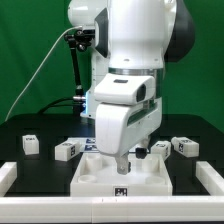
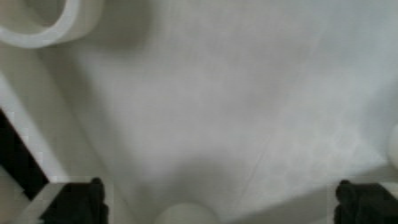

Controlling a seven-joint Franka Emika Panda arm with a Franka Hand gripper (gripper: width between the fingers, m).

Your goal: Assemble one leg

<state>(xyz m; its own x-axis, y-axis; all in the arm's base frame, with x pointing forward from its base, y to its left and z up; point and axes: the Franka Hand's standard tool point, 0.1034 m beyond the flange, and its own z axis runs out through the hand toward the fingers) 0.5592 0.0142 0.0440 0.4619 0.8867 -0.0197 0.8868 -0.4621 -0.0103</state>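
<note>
My gripper [image 1: 121, 161] hangs low over the large flat white board with a raised rim [image 1: 95, 178] at the front centre. In the wrist view the gripper [image 2: 222, 200] is open, its dark fingertips [image 2: 80, 200] stand wide apart over the board's white surface [image 2: 231, 100]. A dim rounded shape [image 2: 201, 206] lies between them; I cannot tell what it is. Several white tagged legs lie on the black table: two at the exterior view's left [image 1: 30, 144] [image 1: 66, 151] and two at its right [image 1: 160, 148] [image 1: 185, 146].
A round hole [image 2: 39, 22] shows in the board's corner. A white rail [image 1: 110, 214] runs along the table's front, with ends at both sides [image 1: 6, 176] [image 1: 214, 176]. A black stand with cable [image 1: 76, 70] rises behind.
</note>
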